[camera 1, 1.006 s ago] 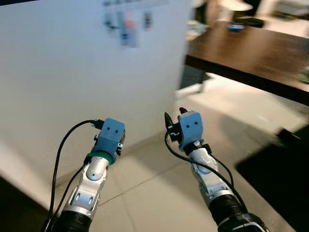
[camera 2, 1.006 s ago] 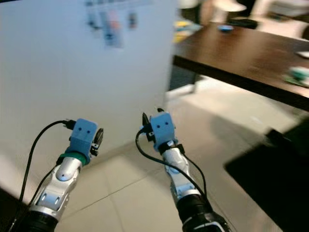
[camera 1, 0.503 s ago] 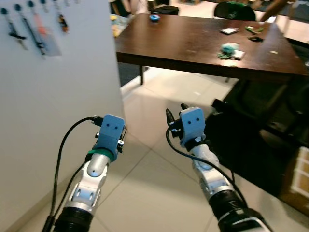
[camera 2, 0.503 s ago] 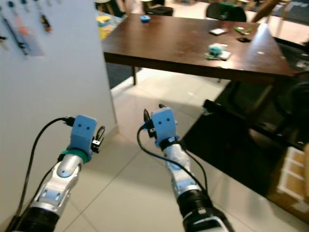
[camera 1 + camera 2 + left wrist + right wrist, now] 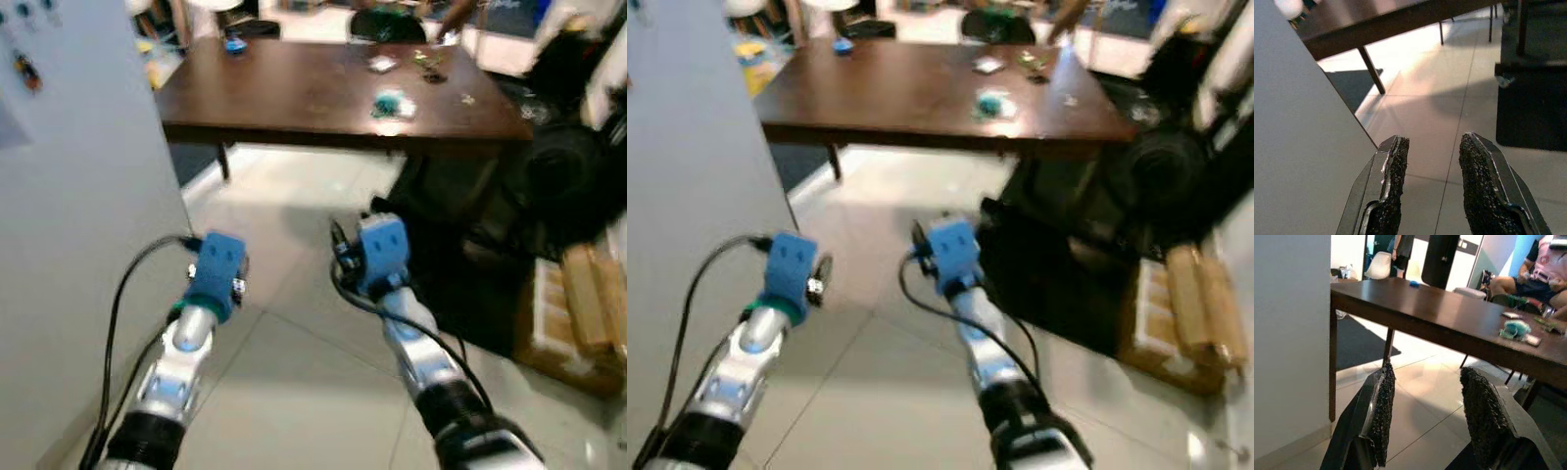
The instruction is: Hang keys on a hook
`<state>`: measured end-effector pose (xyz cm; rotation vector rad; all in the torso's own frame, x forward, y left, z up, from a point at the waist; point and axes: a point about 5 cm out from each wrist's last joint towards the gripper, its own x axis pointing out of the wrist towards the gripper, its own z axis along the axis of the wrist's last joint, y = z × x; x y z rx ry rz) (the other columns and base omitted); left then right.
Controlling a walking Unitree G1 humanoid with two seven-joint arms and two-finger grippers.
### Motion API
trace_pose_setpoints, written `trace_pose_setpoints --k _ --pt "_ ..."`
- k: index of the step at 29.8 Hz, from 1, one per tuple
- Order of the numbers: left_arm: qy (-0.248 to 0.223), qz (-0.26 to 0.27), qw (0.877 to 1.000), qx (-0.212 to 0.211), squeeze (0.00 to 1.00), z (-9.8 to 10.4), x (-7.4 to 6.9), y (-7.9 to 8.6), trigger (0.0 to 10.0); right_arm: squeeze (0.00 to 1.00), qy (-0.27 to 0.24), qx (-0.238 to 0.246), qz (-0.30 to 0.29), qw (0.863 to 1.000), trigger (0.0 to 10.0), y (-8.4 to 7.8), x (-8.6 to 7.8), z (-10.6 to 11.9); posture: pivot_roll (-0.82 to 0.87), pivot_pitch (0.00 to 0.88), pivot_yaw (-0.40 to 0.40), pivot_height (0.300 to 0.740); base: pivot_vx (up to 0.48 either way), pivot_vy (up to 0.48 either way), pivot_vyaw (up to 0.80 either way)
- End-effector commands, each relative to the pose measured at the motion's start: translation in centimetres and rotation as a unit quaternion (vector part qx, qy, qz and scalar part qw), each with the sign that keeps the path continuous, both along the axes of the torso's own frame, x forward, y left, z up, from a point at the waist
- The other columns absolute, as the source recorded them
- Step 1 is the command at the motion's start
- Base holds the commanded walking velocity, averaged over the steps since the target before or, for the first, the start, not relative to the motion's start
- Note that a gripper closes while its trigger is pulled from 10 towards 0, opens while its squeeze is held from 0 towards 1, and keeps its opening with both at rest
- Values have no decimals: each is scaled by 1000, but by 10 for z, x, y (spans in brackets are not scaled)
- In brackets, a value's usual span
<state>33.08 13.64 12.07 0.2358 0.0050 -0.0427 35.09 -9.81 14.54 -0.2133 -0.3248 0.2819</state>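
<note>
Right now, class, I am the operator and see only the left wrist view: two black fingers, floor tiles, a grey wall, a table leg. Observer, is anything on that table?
Observer: Yes. The right wrist view shows a teal object on the table.
Operator: Is the right gripper carrying keys?
Observer: No. The right gripper is open with nothing between its fingers, as is your left gripper.
Operator: Is anyone nearby?
Observer: A person sits behind the table's far side.
Operator: What lies on the robot's right?
Observer: A cardboard box on the floor.
</note>
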Motion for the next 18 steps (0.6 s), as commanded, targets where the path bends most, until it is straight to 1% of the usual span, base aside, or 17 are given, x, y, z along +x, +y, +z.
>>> trace_pose_setpoints --k 1,11,18 --pt "8 0 1000 -1 0 -4 -1 -1 10000 0 13 -2 -6 1000 10000 -5 -1 -7 -62 0 101 740 0 0 -800" --pt "9 5 1000 -14 0 -3 -2 0 10000 0 13 -2 -3 1000 10000 -6 -3 -8 -61 0 96 740 0 0 -800" --pt "9 7 1000 -16 0 -3 -3 0 10000 0 12 -2 -2 1000 10000 -6 -3 -8 -60 0 95 740 0 0 -800"
